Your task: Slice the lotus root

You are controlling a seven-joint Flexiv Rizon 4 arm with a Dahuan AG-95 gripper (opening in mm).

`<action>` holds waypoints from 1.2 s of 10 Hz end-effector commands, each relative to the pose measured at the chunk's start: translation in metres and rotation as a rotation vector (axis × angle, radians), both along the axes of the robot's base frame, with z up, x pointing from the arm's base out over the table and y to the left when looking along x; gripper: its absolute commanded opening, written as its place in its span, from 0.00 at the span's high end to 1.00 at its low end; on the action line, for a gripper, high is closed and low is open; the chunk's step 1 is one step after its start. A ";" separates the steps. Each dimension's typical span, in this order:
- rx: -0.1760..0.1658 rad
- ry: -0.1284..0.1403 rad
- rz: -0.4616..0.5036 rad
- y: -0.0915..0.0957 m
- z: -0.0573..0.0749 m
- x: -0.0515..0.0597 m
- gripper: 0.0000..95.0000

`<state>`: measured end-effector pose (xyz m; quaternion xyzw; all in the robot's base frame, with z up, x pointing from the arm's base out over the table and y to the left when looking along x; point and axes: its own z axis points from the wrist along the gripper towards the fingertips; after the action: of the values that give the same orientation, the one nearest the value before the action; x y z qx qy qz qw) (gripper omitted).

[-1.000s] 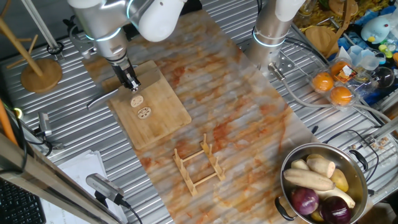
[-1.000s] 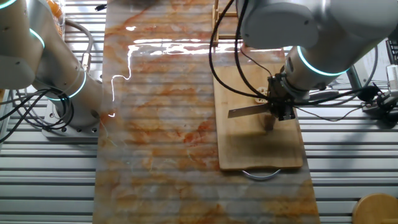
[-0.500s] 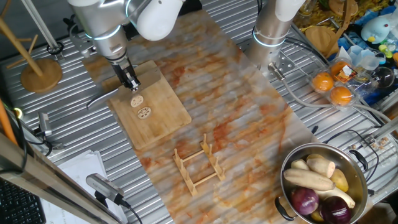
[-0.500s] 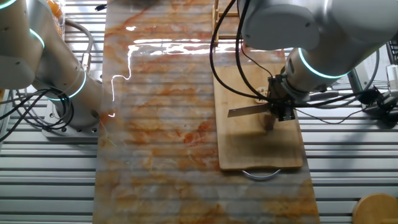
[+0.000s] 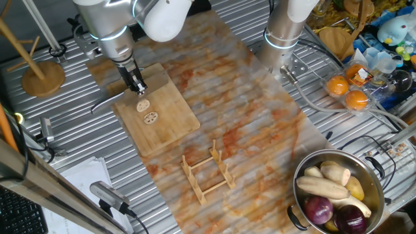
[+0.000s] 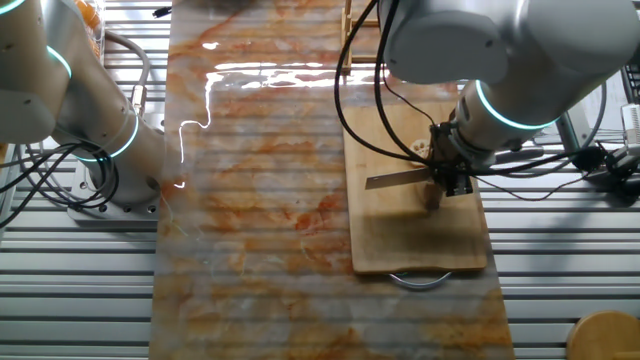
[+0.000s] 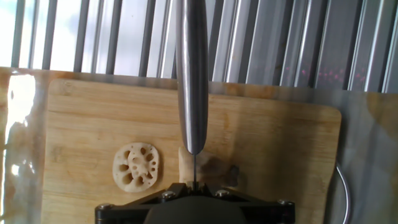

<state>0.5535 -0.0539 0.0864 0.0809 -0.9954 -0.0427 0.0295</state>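
The arm reaches steeply down, its gripper [image 5: 138,89] pointing straight downward.

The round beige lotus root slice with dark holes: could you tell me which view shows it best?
The hand view: the lotus root slice lies close and unobstructed on the wooden cutting board. One fixed view shows small slices. The other fixed view hides them behind the arm.

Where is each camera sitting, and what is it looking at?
One fixed view: high up, looking down the table at the cutting board, the slices and a pot; the gripper shows.
The other fixed view: overhead from another side; the arm holds the knife over the board.
Hand view: on the hand, looking along the knife at a lotus root slice.
All three share the board and the knife.
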 end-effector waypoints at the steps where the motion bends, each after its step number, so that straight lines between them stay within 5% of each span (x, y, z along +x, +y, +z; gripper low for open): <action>1: 0.001 0.010 0.003 0.000 0.000 0.000 1.00; 7: 0.004 0.025 0.007 0.000 -0.007 0.000 1.00; 12: 0.024 0.005 0.005 0.000 -0.008 0.001 1.00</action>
<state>0.5533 -0.0548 0.0806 0.0844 -0.9945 -0.0543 0.0292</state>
